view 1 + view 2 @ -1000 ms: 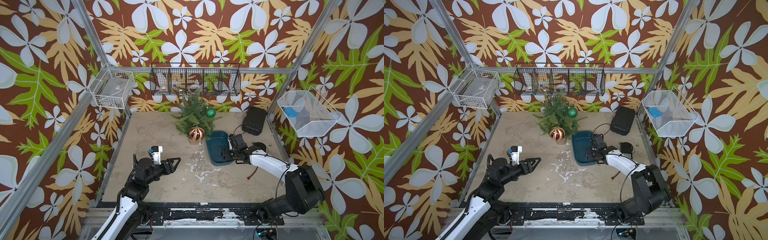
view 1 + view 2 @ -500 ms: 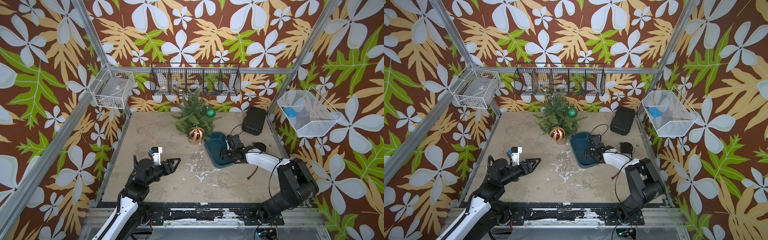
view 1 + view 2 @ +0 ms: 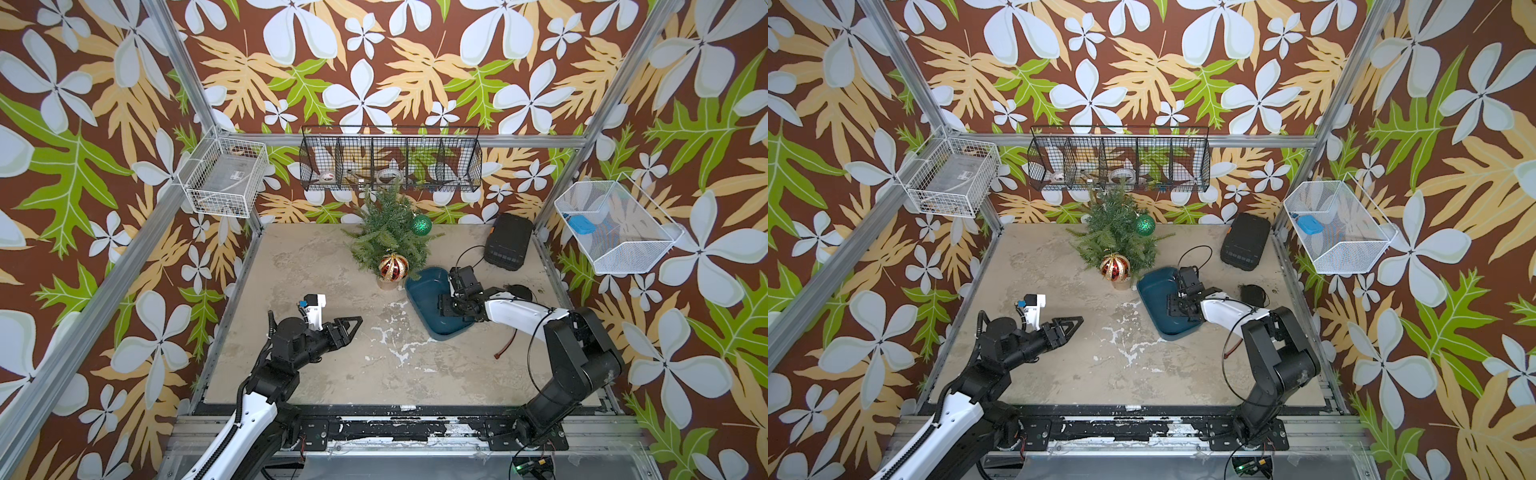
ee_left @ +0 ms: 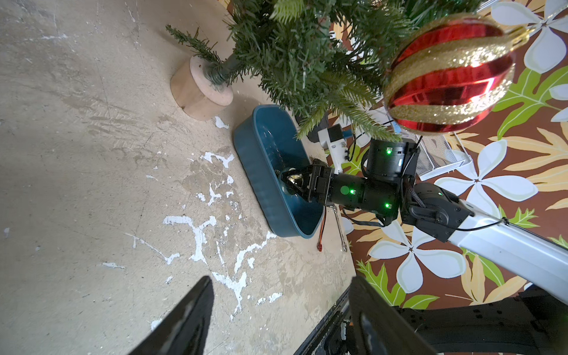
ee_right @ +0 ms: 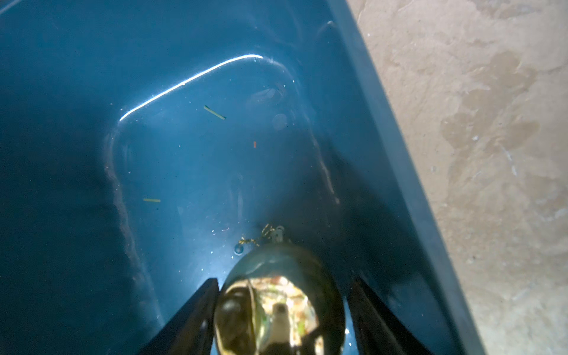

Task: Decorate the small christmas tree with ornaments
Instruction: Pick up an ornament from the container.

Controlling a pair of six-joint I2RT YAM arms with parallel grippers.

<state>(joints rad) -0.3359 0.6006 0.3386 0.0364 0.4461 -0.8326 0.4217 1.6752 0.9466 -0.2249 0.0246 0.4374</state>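
The small christmas tree point(image 3: 388, 232) point(image 3: 1113, 232) stands at the back of the table on a tan base point(image 4: 199, 95). Two ornaments hang on it: a red-gold striped ball point(image 3: 392, 267) point(image 4: 448, 73) low at the front and a green glitter ball point(image 3: 420, 224) on its right side. A shiny gold ball point(image 5: 279, 301) lies in the blue bin point(image 3: 419, 286) point(image 5: 399, 153). My right gripper point(image 3: 442, 308) point(image 5: 284, 281) reaches into the bin, with the gold ball between its fingers; one finger touches it and a thin gap shows at the other. My left gripper point(image 3: 357, 322) point(image 4: 279, 307) hovers open and empty over the table's front left.
A black case point(image 3: 507, 241) lies at the back right, a dark round object point(image 3: 519, 291) right of the bin. A red wire point(image 3: 505, 347) and a wrench point(image 4: 339, 227) lie near the right edge. Wire baskets point(image 3: 390, 164) point(image 3: 224, 183) point(image 3: 615, 228) hang on the walls.
The right gripper's fingers have narrowed around the gold ball in the bin, and the right arm's elbow has drawn in. The left arm has not moved.
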